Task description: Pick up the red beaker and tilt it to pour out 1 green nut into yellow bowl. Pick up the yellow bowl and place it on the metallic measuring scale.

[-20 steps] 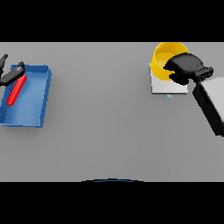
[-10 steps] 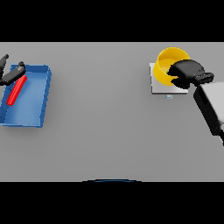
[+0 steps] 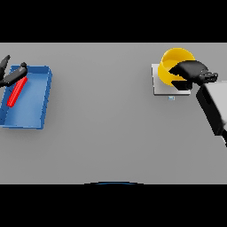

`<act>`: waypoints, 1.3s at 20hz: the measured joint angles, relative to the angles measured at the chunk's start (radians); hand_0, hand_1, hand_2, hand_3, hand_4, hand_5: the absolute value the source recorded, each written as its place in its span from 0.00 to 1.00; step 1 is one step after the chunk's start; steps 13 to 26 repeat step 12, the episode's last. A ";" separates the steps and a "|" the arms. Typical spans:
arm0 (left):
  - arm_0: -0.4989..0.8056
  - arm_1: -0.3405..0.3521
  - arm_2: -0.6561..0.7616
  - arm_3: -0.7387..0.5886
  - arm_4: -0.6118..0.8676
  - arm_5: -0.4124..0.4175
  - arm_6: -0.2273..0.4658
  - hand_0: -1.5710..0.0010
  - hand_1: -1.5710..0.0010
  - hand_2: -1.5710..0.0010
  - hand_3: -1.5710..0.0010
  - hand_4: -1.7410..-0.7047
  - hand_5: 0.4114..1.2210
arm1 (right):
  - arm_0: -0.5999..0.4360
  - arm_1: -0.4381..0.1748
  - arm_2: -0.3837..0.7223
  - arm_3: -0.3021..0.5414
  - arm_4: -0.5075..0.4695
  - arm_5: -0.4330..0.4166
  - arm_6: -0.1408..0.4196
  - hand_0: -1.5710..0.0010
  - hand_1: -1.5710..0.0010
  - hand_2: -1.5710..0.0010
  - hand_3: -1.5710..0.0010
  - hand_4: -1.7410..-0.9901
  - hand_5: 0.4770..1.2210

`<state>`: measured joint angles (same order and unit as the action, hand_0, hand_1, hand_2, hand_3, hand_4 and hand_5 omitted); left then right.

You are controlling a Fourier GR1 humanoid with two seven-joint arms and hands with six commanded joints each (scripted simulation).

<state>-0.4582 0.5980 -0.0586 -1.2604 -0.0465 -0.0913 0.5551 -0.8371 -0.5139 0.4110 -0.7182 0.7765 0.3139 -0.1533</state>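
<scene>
Right hand (image 3: 189,71) curled on the near rim of the yellow bowl (image 3: 172,63) | bowl over the scale (image 3: 160,85), far right | left hand (image 3: 9,76), fingers apart, at the blue tray (image 3: 40,101), well apart | judged step: set down, release

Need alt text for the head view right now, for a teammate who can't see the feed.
The right hand grips the yellow bowl, tilted over the metallic scale at the table's far right. At far left, the left hand rests at the edge of a blue tray, beside a red beaker lying in the tray.
</scene>
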 measured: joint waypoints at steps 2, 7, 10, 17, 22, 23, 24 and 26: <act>-0.012 -0.008 0.001 0.007 0.004 0.002 0.002 1.00 1.00 1.00 1.00 0.87 0.44 | 0.000 0.016 -0.011 0.012 -0.015 0.010 0.008 0.61 0.65 0.70 0.75 0.33 0.56; 0.004 0.004 0.009 0.003 0.007 0.001 -0.006 1.00 1.00 1.00 1.00 0.87 0.42 | 0.007 0.003 0.000 0.003 -0.009 0.023 -0.002 0.87 0.88 0.90 0.92 0.41 0.46; 0.015 0.001 0.005 -0.026 0.011 0.002 -0.001 1.00 1.00 1.00 1.00 0.88 0.43 | 0.012 0.003 0.010 0.002 -0.002 0.040 0.015 0.94 0.94 0.95 0.96 0.45 0.43; 0.011 -0.004 0.001 -0.004 0.002 0.005 0.003 1.00 1.00 1.00 1.00 0.88 0.43 | 0.013 -0.003 0.012 -0.010 -0.004 0.054 0.019 0.96 0.96 0.97 0.97 0.47 0.41; 0.011 -0.004 0.001 -0.004 0.002 0.005 0.003 1.00 1.00 1.00 1.00 0.88 0.43 | 0.013 -0.003 0.012 -0.010 -0.004 0.054 0.019 0.96 0.96 0.97 0.97 0.47 0.41; 0.011 -0.004 0.001 -0.004 0.002 0.005 0.003 1.00 1.00 1.00 1.00 0.88 0.43 | 0.013 -0.003 0.012 -0.010 -0.004 0.054 0.019 0.96 0.96 0.97 0.97 0.47 0.41; 0.011 -0.004 0.001 -0.004 0.002 0.005 0.003 1.00 1.00 1.00 1.00 0.88 0.43 | 0.013 -0.003 0.012 -0.010 -0.004 0.054 0.019 0.96 0.96 0.97 0.97 0.47 0.41; 0.011 -0.004 0.001 -0.004 0.002 0.005 0.003 1.00 1.00 1.00 1.00 0.88 0.43 | 0.013 -0.003 0.012 -0.010 -0.004 0.054 0.019 0.96 0.96 0.97 0.97 0.47 0.41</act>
